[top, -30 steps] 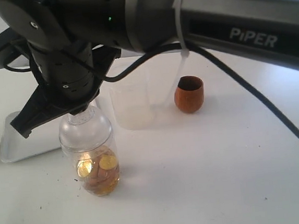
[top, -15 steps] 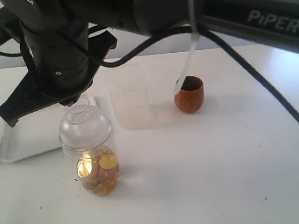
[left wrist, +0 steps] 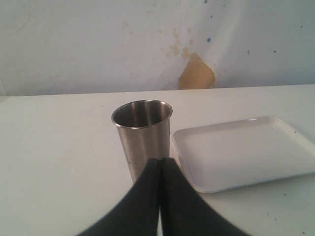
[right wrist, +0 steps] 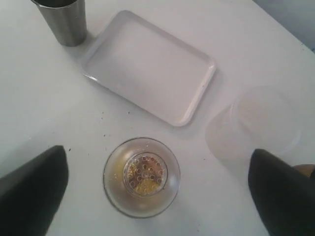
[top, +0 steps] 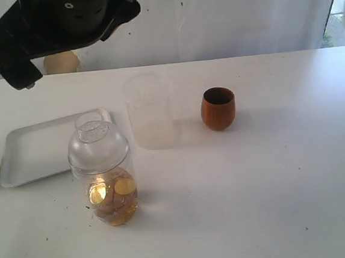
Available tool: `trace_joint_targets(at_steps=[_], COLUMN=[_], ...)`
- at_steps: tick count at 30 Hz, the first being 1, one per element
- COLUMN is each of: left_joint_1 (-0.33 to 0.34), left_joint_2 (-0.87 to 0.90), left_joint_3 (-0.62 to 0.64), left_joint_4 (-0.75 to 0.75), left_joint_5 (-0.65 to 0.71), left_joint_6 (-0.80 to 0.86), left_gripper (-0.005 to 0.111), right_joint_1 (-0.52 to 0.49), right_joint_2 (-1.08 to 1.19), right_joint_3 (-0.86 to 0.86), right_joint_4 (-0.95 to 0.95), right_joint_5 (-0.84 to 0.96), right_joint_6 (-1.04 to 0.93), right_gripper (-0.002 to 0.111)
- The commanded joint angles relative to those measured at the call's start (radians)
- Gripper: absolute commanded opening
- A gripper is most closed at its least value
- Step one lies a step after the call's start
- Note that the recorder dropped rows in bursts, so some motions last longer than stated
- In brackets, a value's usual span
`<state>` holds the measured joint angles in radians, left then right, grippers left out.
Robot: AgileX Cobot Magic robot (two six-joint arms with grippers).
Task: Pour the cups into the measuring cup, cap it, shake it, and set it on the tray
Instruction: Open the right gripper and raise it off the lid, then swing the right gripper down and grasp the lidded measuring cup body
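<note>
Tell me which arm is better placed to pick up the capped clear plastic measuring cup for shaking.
Right. The right gripper hangs open above the capped clear plastic measuring cup, jaws on either side. The left gripper is shut, by the shiny steel tumbler.

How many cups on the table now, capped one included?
4: capped measuring cup near the tray, frosted cup mid-table, wooden cup right of it, steel tumbler left of the tray.
</note>
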<state>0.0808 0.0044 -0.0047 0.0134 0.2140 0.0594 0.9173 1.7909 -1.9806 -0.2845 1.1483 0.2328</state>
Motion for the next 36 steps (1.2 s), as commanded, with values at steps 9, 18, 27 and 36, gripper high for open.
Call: trace_joint_targets(at_steps=[9, 18, 27, 36], left_joint_1=[-0.005, -0.005, -0.005, -0.005], left_joint_2=[-0.004, -0.004, -0.004, -0.004], left_joint_3=[0.005, 0.005, 0.005, 0.005], left_joint_4=[0.009, 0.009, 0.009, 0.009], left_joint_5=[-0.012, -0.012, -0.012, -0.012], left_joint_6=[0.003, 0.003, 0.003, 0.003], left_gripper=[0.000, 0.000, 0.000, 0.000], right_joint_1=[0.060, 0.047, -0.053, -0.142], right_joint_2=[-0.189, -0.410, -0.452, -0.448], right_joint_3=[0.318, 0.855, 1.147, 1.440], right_joint_4=[0.011, -0.179, -0.178, 0.271], right_joint_5=[-0.446, -0.994, -1.286, -1.706], right_joint_6=[-0.017, 0.228, 0.250, -0.143], right_gripper=[0.091, 0.091, 0.091, 0.091])
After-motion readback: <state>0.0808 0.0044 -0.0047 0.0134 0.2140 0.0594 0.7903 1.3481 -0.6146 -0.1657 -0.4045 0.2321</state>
